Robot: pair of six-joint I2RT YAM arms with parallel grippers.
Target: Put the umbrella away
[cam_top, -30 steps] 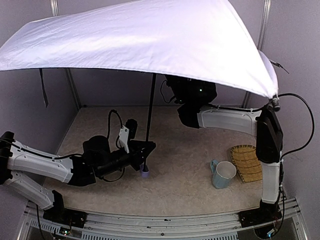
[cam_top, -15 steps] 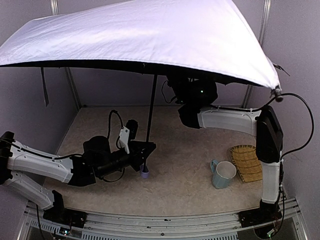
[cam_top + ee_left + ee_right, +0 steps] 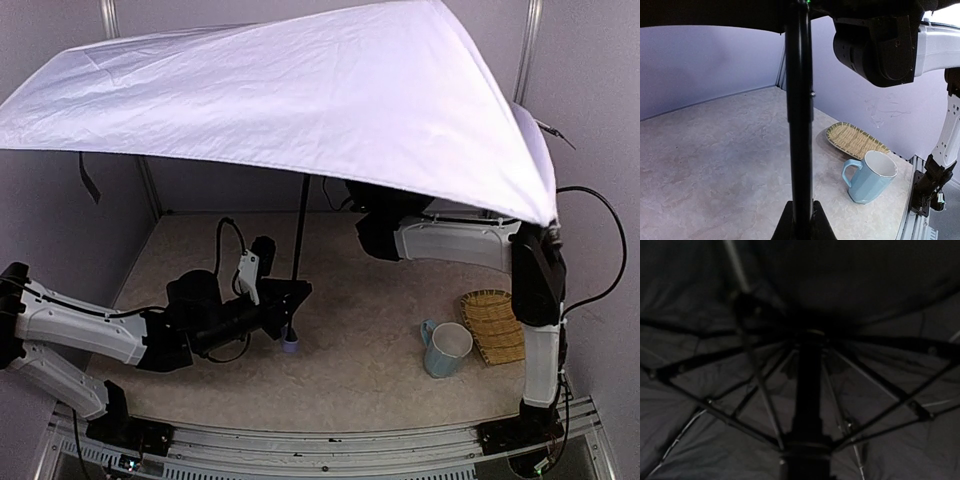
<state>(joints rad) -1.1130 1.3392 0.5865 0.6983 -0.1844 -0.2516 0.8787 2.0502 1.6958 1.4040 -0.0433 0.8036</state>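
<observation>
The umbrella (image 3: 300, 100) stands open, its pale lavender-grey canopy spread over the table. Its thin black shaft (image 3: 299, 240) runs down to the small lavender knob (image 3: 290, 347) just above the tabletop. My left gripper (image 3: 289, 312) is shut on the shaft low down; the left wrist view shows the shaft (image 3: 799, 100) pinched between the jaws (image 3: 801, 222). My right arm (image 3: 450, 240) reaches under the canopy, which hides its gripper from above. The dim right wrist view shows the black lining, the ribs (image 3: 715, 407) and the runner held at my right gripper (image 3: 805, 465).
A pale blue mug (image 3: 447, 348) stands at the front right, also in the left wrist view (image 3: 870, 177). A woven oval tray (image 3: 492, 322) lies just behind it. Grey walls close in the back and sides. The canopy's right edge hangs beside my right arm's upright link.
The canopy has rocked: its right edge rose half a second ago and has now dropped lower, covering my right wrist. The left arm and the shaft's lower end have stayed put.
</observation>
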